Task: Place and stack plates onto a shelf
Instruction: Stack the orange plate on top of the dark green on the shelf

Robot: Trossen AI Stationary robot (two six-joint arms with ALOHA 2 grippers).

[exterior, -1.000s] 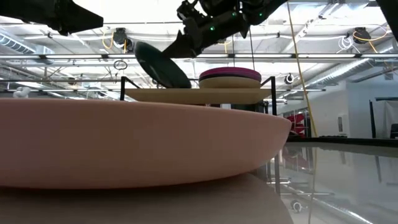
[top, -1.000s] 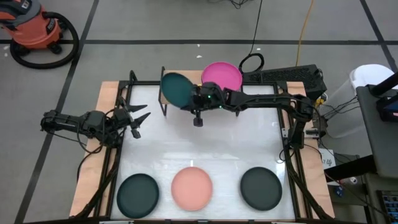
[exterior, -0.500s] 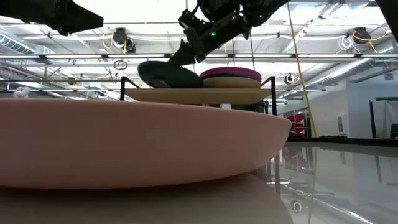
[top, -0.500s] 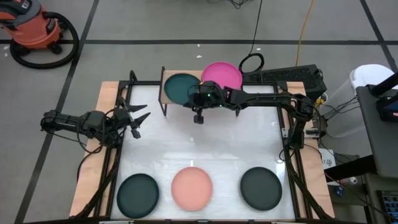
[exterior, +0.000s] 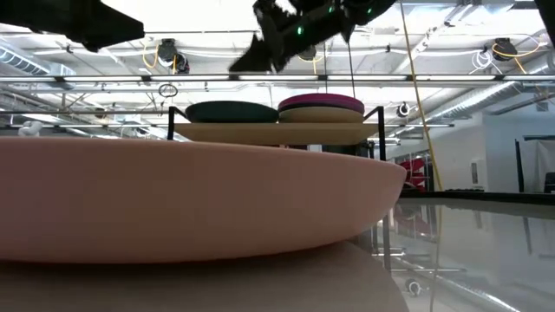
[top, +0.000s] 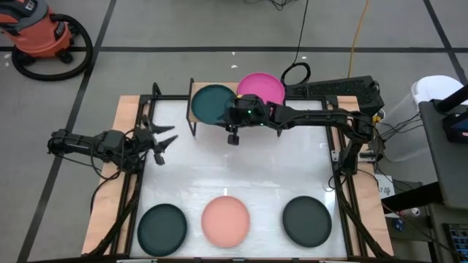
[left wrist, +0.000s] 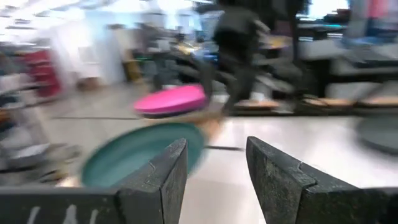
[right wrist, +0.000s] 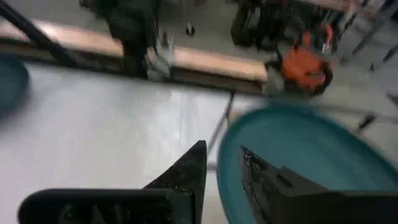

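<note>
A dark teal plate (top: 213,101) (exterior: 231,111) lies flat on the left half of the light-wood shelf (exterior: 277,133), resting on its underside. Beside it, a magenta plate (top: 261,88) tops a stack with a beige plate (exterior: 321,114) under it. My right gripper (top: 229,111) (exterior: 249,61) (right wrist: 222,158) hovers open above the teal plate's (right wrist: 298,162) near-right rim, clear of it. My left gripper (top: 162,139) (left wrist: 214,162) is open above the table's left side, pointing toward the shelf.
Three plates lie along the near edge of the table: a dark one (top: 162,228), a salmon pink one (top: 225,220) (exterior: 199,199) and another dark one (top: 307,220). Bare white tabletop (top: 241,172) lies between them and the shelf. An orange vacuum (top: 40,33) stands on the floor.
My right gripper held the teal plate tilted over the shelf's left half, then lowered it until it lay flat on the board. It let go and rose clear of the plate. The plate went from steeply tipped to level.
</note>
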